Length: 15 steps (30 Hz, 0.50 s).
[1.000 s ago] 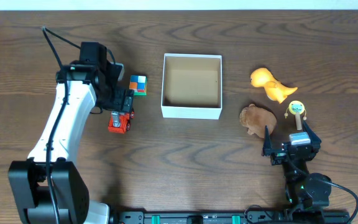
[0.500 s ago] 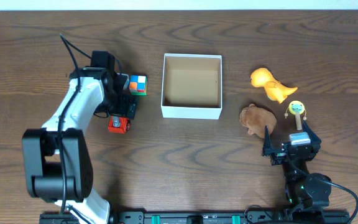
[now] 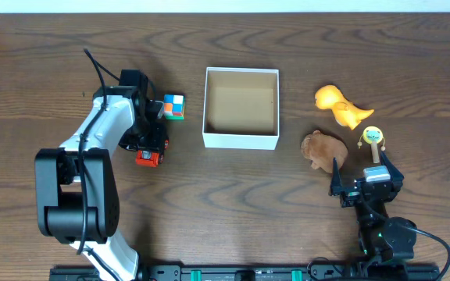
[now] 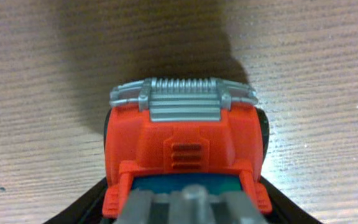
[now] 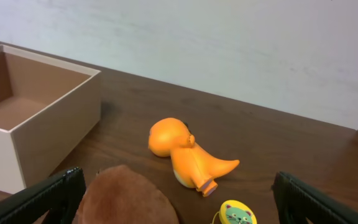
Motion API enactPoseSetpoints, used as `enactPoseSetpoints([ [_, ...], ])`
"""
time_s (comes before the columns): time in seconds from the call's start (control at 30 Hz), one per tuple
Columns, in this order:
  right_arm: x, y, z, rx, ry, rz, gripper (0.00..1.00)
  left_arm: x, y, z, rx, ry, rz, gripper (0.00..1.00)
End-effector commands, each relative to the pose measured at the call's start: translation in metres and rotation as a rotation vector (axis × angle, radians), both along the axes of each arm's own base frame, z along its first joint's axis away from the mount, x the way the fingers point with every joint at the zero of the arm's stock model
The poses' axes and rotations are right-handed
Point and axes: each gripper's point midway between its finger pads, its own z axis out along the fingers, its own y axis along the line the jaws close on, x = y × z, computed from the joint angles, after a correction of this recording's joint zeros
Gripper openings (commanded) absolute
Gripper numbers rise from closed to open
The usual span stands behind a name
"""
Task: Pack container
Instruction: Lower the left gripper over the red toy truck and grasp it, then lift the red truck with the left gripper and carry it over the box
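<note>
The packing is only just getting under way: the square, shallow white cardboard container with a tan-brown inside (image 3: 241, 139) is sitting at the upper centre of the overhead view on the dark wooden table (image 3: 225, 226). Its floor is showing bare, with no toy lying in it. Every toy in view is lying outside it, so all the loading is yet to be done. Left of the box, the left gripper (image 3: 151, 145) is reaching down over a small red plastic toy truck with a grey grille (image 4: 184, 146). In the left wrist view its dark fingers (image 4: 89, 202) are flanking the truck's sides, but I cannot tell whether they are actually pinching it. A multicoloured puzzle cube (image 3: 173, 107) is resting just above the truck, between the arm and the box. Right of the box, an orange plastic dinosaur (image 5: 185, 152), a rounded brown plush toy (image 3: 323, 148) and a small yellow round toy with a cat face (image 3: 373, 137) are waiting near one another. The right gripper (image 3: 363, 178) is hanging at the lower right with its claw spread wide and holding nothing, just below those three toys.
</note>
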Motion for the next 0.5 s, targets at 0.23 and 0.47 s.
enactPoseSetpoints([
  [0.23, 0.0, -0.004, -0.001, 0.018, 0.002, -0.017, 0.99, 0.0, -0.001, 0.003, 0.0, 0.01, 0.001, 0.49],
  [0.47, 0.0, -0.004, -0.001, 0.018, 0.002, -0.017, 0.99, 0.014, -0.001, 0.03, -0.003, -0.054, 0.037, 0.47],
])
